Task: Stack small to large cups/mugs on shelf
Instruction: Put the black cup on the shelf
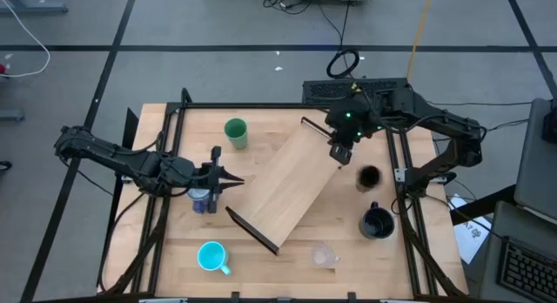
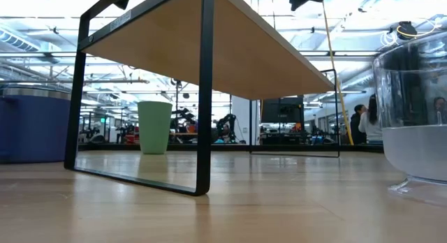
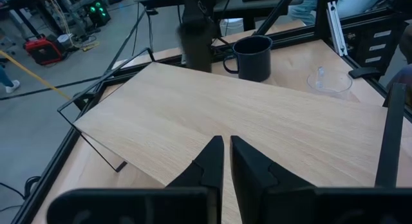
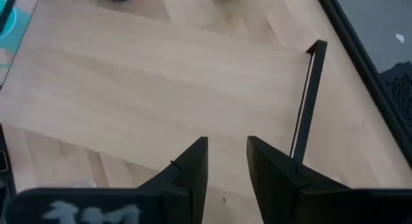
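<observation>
**Shelf lies askew on the counter, cups scattered around it**

A light-wood counter (image 1: 174, 251) stands inside a dark metal frame on a grey floor with dark lines; the low view looks into a bright workshop with people far behind. The shelf (image 1: 291, 181) lies diagonally across the middle of the counter, one bracket end toward the far right corner, the other toward the near edge.

The green tumbler (image 1: 235, 132) stands upright near the far edge, left of the shelf. The cyan handled mug (image 1: 211, 257) sits close to the near edge, left of the shelf's near bracket. The tiny clear cup (image 1: 324, 255) stands near the near edge, just right of that bracket. The tall black cup (image 1: 369, 178) is in motion by the right edge, and the wide black mug (image 1: 377, 222) sits nearer along that same edge. The blue-purple mug (image 1: 202, 199) stands toward the left edge, directly under the left arm's wrist.

The left hand (image 1: 237, 180) hovers just off the shelf's left long side, its fingers (image 3: 209, 163) pressed nearly together and holding nothing. The right hand (image 1: 338, 157) hangs over the shelf's far bracket end, its fingers (image 4: 193, 163) slightly spread with nothing between them.
</observation>
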`<action>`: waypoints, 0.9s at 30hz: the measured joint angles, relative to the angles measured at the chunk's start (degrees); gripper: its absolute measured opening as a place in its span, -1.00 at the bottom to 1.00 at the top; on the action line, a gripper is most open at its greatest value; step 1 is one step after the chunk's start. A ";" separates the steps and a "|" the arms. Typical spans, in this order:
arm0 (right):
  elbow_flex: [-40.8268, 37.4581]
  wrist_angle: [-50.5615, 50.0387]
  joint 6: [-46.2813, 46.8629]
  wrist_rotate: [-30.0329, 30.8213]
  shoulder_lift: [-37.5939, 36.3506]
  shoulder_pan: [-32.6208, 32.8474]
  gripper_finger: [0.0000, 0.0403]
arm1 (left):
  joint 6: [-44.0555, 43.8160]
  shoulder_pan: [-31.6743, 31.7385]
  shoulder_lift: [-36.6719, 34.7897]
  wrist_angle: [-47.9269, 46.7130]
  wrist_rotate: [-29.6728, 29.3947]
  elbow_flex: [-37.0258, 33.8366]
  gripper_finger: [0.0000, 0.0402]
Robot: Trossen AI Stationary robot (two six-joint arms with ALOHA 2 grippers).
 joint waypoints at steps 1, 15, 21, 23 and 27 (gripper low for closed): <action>-0.02 -0.21 0.05 0.00 -0.32 0.00 -0.52 | -0.02 0.00 0.02 0.00 0.00 0.00 -0.85; -0.02 -2.56 3.73 1.65 -1.51 3.83 -0.51 | 0.06 0.00 0.02 0.00 0.00 0.00 -0.85; -0.05 -12.89 12.95 9.26 -1.27 5.69 -0.51 | 0.01 0.00 0.02 0.02 0.00 0.00 -0.85; -1.48 -12.04 16.10 10.82 -1.43 6.29 -0.51 | 0.05 0.00 0.02 0.02 0.00 0.00 -0.85; -5.28 -12.22 21.01 10.81 -1.98 7.26 -0.51 | 0.05 0.00 0.02 0.06 0.00 0.00 -0.85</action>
